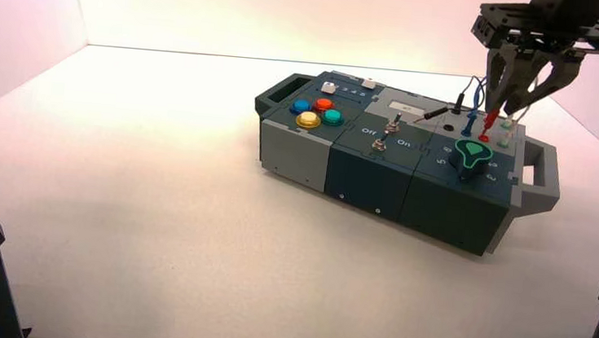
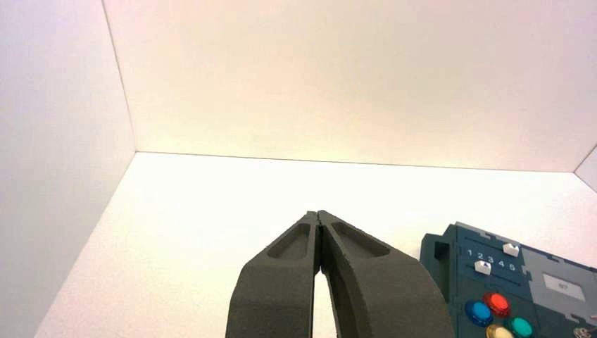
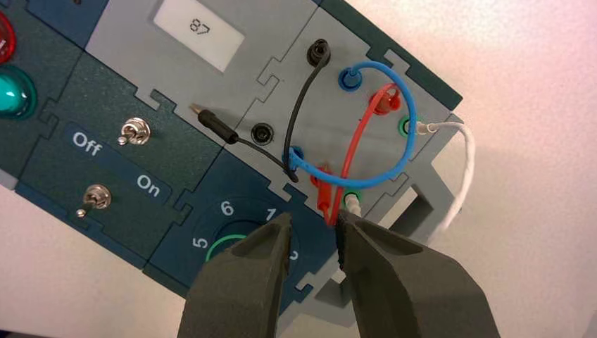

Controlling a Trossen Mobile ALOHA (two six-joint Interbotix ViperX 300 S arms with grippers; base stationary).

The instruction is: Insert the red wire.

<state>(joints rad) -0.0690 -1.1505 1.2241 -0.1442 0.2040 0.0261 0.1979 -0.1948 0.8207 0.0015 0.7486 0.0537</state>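
The red wire [image 3: 354, 144] loops from a red socket [image 3: 386, 103] to its slim red plug [image 3: 324, 189]. That plug stands upright at a second red socket on the grey wire panel [image 1: 493, 120] at the box's back right. My right gripper [image 3: 312, 225] hovers just above it, open, and the plug's wire end sits close to one fingertip [image 3: 343, 224]. Nothing is clamped between the fingers. From above, the right gripper [image 1: 508, 107] points down over the red plug [image 1: 490, 120]. My left gripper [image 2: 319, 213] is shut and empty, parked well away from the box.
A blue wire [image 3: 407, 134] bridges two blue sockets. The black wire [image 3: 303, 98] has one plug lying loose on the panel [image 3: 215, 121]. A white wire [image 3: 461, 165] joins the green sockets. Nearby are the green knob [image 1: 472, 155], two toggle switches [image 3: 132, 132] and the coloured buttons [image 1: 317, 112].
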